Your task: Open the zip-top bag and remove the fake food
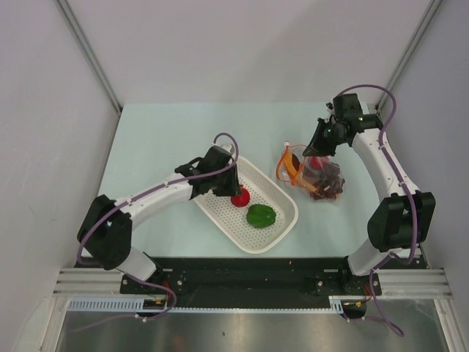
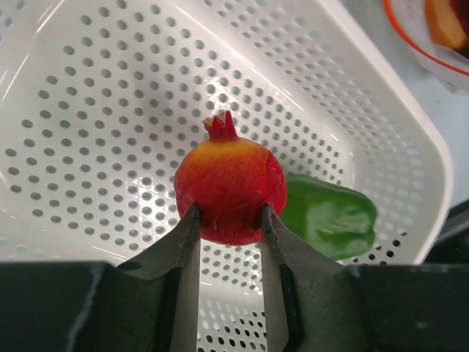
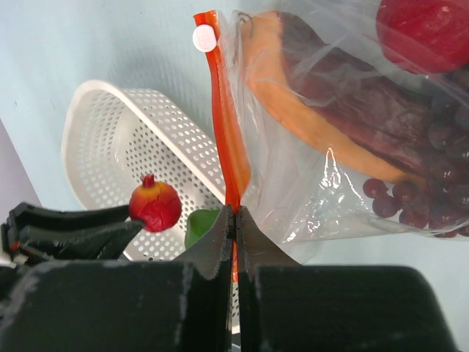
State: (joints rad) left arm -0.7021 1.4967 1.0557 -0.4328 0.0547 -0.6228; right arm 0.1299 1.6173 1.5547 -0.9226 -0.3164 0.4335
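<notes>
Centre of the top view: the left gripper [image 1: 233, 188] is gripping a red pomegranate-like fruit [image 2: 231, 183] between narrowly parted jaws. It is holding the fruit over the white perforated basket [image 1: 282, 229], just beside the green bell pepper [image 1: 261, 215] lying inside. Upper right: the right gripper [image 3: 234, 214], jaws fully closed, is pinching the orange-red zipper strip [image 3: 222, 125] of the zip-top bag [image 1: 322, 180]. The bag is sitting right of the basket, containing an orange piece [image 3: 293, 103], dark grapes [image 3: 432, 191] and a second red fruit [image 3: 425, 29].
</notes>
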